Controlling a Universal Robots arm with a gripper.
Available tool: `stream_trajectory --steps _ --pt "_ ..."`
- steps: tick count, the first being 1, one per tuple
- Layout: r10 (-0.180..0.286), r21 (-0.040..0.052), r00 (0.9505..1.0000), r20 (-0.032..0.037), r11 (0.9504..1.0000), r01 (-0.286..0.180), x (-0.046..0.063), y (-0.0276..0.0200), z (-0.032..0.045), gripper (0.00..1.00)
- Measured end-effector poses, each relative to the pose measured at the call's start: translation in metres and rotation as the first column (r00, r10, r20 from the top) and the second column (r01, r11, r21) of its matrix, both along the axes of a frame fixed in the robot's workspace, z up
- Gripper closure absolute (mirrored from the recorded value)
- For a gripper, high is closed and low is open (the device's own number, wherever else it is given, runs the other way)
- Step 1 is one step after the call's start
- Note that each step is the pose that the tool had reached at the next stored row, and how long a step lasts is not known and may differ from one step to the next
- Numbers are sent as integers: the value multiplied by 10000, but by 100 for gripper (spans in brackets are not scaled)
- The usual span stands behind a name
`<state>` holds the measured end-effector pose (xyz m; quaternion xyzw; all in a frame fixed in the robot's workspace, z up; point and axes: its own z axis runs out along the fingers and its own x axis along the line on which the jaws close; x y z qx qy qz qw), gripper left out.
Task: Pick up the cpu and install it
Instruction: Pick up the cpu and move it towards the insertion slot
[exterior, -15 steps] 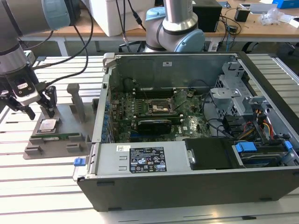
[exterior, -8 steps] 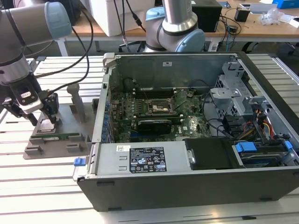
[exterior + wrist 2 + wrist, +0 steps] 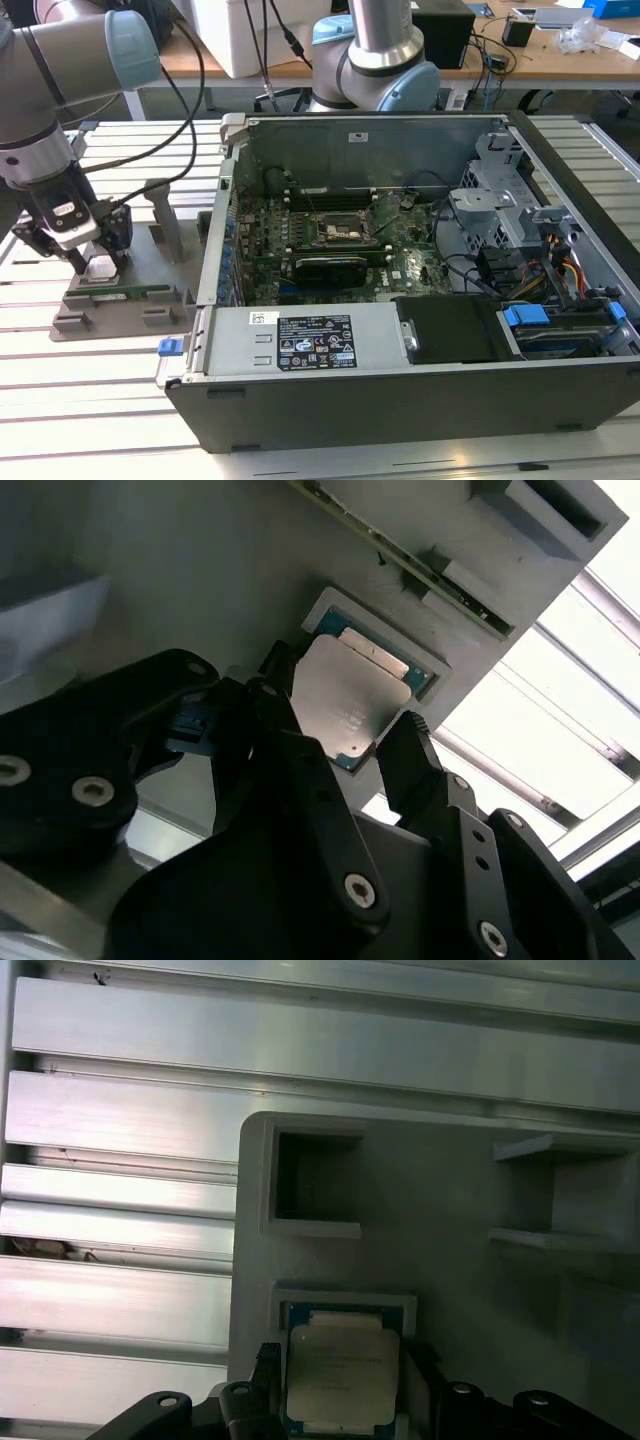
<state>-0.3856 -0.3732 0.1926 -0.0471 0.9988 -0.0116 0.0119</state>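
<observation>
Black angular jaws stand open astride the flat square silvery cpu (image 3: 350, 705) in a grey tray (image 3: 200, 580).

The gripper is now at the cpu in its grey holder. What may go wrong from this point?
1. The open gripper straddles the cpu closely inside the holder's raised rim. A finger might catch that rim, or grip off-centre and tilt the chip.
2. The computer case wall stands between the holder and the socket. A low carry may strike it.
</observation>
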Motion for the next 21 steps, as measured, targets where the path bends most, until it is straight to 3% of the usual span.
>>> stream_trajectory --steps 2,9,11,21 --pt "-2 2 10000 3 10000 2 1 -31 -10 40" --pt "-1 28 10000 -2 10000 1 7 -32 -26 40" --pt "0 43 10000 0 10000 0 8 -32 -26 46" --pt "-1 93 10000 1 10000 1 8 -32 -27 46"
